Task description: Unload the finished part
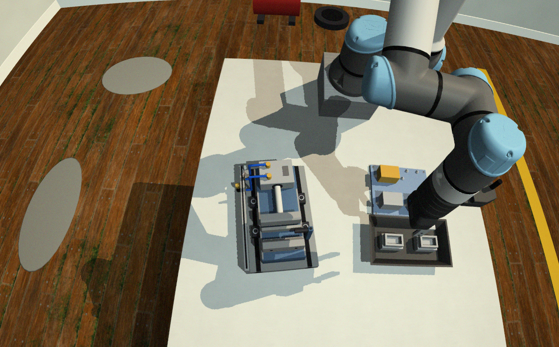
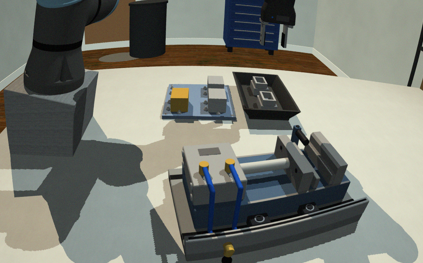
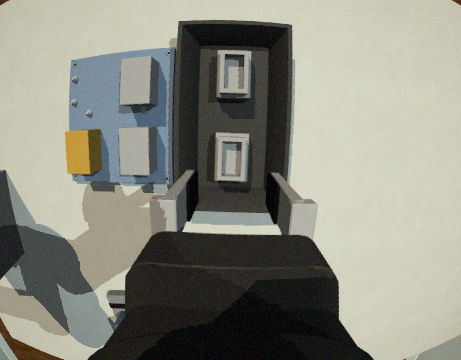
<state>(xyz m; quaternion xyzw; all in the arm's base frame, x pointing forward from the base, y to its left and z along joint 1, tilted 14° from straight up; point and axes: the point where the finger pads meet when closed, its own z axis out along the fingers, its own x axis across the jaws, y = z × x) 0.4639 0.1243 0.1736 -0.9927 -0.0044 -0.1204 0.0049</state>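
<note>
Two grey blocks with a pocket on top lie side by side in the black outfeed tray point(image 1: 406, 260) point(image 2: 288, 105) point(image 3: 280, 107). One block point(image 1: 390, 241) point(image 2: 268, 99) point(image 3: 234, 74) is apart from the other block point(image 1: 426, 242) point(image 2: 260, 82) point(image 3: 232, 156). My gripper point(image 2: 272, 37) point(image 3: 232, 187) is open and empty, hanging high above the tray; in the top view my forearm hides it. The vise point(image 1: 272, 215) point(image 2: 271, 183) stands on the table with nothing between its jaws.
A blue pallet point(image 1: 415, 177) point(image 2: 193, 112) point(image 3: 90, 94) beside the tray carries an orange block point(image 1: 387, 173) point(image 2: 179, 98) point(image 3: 84, 151) and two plain grey blocks point(image 2: 217, 99) point(image 3: 137, 80). The robot's grey pedestal point(image 2: 46, 121) stands at the table's far side.
</note>
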